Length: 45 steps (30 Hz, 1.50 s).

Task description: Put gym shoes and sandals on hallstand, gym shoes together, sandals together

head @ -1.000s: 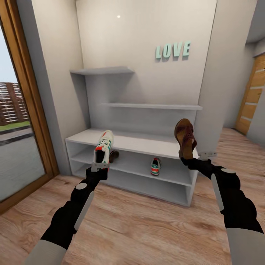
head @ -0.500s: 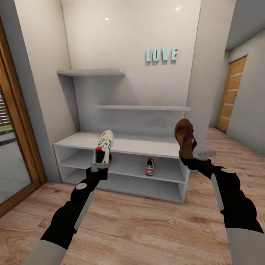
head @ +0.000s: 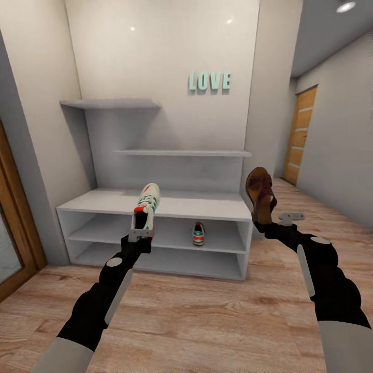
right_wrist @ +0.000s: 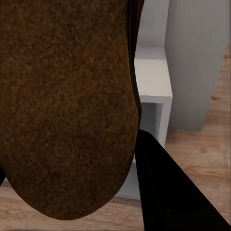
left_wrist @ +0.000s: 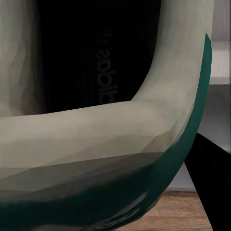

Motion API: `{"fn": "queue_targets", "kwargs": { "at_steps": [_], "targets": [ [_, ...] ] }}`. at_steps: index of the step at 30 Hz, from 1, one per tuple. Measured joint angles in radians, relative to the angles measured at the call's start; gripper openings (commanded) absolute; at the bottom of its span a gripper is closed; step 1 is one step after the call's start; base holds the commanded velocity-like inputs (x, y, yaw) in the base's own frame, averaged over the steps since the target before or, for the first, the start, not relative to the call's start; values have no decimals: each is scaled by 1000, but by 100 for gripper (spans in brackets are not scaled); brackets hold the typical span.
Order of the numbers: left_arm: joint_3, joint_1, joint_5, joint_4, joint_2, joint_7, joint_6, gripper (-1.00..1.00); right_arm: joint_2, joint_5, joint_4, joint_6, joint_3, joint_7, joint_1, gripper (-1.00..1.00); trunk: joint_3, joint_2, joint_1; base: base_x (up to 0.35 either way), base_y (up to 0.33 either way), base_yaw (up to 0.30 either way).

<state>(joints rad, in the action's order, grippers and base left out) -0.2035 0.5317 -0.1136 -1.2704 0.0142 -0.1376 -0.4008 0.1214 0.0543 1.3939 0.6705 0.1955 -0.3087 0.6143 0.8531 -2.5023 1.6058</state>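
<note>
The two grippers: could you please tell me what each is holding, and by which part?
The left gripper holds a gym shoe by its heel end, toe up. The right gripper holds a sandal by its lower end; the exact grip is hidden.

Black arms (head: 103, 295), grey-white panels

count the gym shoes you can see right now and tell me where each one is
2. One gym shoe is held up in the left gripper, in front of the hallstand. The other gym shoe stands on its upper open shelf. Nothing suggests more.
</note>
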Motion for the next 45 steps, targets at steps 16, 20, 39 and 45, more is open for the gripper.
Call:
{"fn": "queue_targets", "kwargs": {
  "at_steps": [16,20,39,45],
  "targets": [
    [0,0,0,0,0,0,0,-100,0,4,-4,-2,0,1,0,-100,0,0,0,-4,110,-3],
    [0,0,0,0,0,0,0,-100,0,5,-5,-2,0,2,0,-100,0,0,0,0,174,0],
    [2,0,-2,38,-1,-2,-12,-100,25,20,-12,-4,592,1,0,-100,0,0,0,13,9,0],
    [1,0,-3,82,0,-2,-179,-100,299,29,-319,-5,713,0,-1,-100,0,0,0,0,0,0]
  ]
}}
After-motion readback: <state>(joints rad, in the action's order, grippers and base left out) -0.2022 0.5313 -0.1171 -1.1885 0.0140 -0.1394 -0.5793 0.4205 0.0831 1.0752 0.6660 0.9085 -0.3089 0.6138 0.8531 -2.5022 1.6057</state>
